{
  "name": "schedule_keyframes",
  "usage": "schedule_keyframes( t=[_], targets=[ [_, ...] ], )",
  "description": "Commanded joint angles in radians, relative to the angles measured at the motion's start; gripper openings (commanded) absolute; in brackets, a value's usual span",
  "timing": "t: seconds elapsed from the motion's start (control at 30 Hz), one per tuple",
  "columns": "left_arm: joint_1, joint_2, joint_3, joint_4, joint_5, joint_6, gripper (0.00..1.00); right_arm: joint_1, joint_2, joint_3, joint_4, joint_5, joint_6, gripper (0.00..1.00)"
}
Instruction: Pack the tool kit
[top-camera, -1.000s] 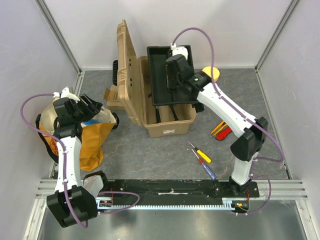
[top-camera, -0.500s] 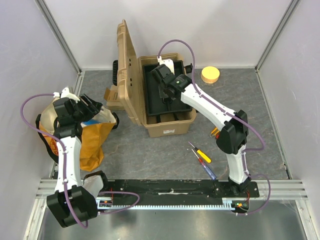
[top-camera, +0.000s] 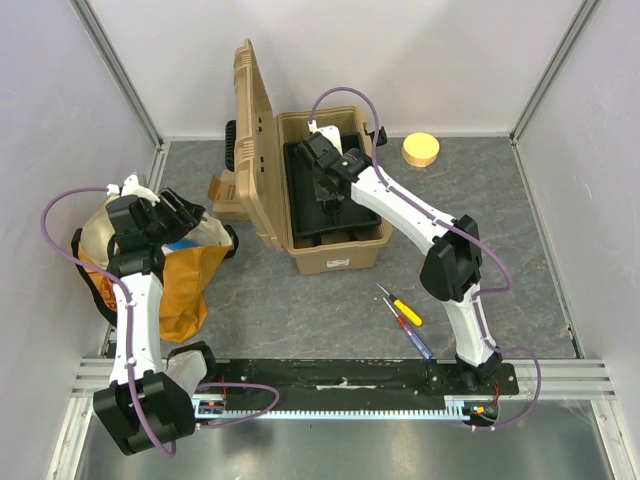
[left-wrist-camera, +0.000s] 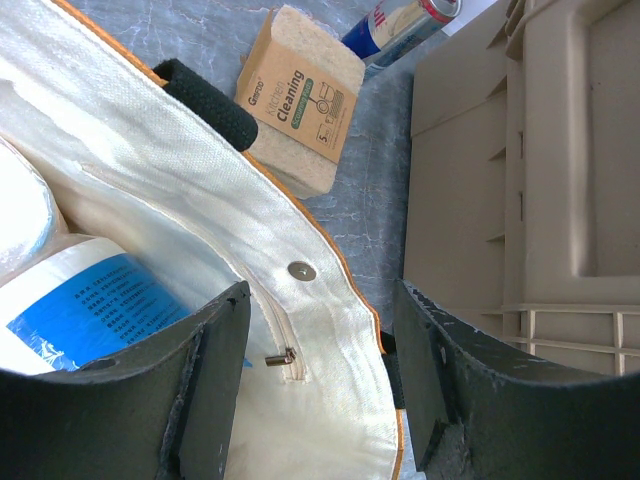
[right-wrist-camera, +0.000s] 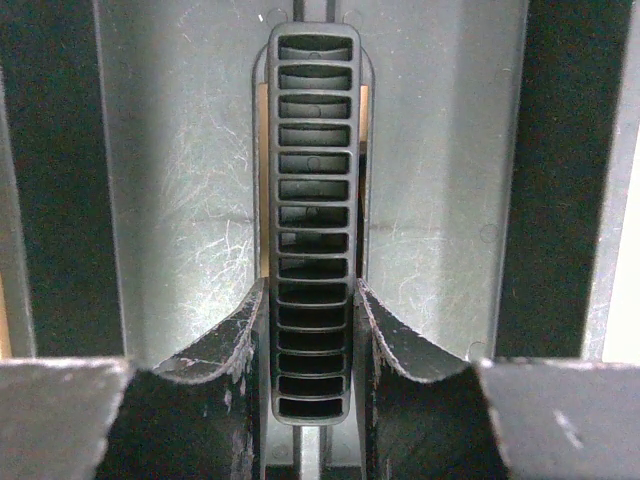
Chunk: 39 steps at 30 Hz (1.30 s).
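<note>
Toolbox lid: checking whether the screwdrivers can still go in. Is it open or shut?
Open. The lid stands upright at the left of the toolbox, whose interior shows from above.

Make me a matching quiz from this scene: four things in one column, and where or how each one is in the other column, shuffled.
1 black tray
2 yellow-handled screwdriver
3 cloth bag
4 toolbox lid

A standing open
B under the left gripper
C in the toolbox
D lying in front of the toolbox

Pairs: 1-C, 2-D, 3-B, 4-A
</note>
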Motion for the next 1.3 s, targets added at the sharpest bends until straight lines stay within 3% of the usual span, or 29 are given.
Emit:
schedule_keyframes(
  t=[0.0, 0.53, 0.9, 1.27],
  targets=[
    [-0.002, -0.015, 0.023, 0.018, -0.006, 0.034, 0.64, -0.001, -0.001, 0.079, -0.008, -0.005, 0.023, 0.00],
    [-0.002, -0.017, 0.023, 0.018, -0.009, 0.034, 0.64, -0.018, 0.031, 0.115, -0.073, -0.065, 0.065, 0.00],
    [-0.002, -0.017, 0.023, 0.016, -0.010, 0.035, 0.64, -0.018, 0.017, 0.003, -0.024, -0.025, 0.089, 0.00],
    [-0.002, -0.013, 0.024, 0.016, -0.010, 0.035, 0.64, -0.018, -0.006, 0.035, -0.048, -0.004, 0.074, 0.00]
  ],
)
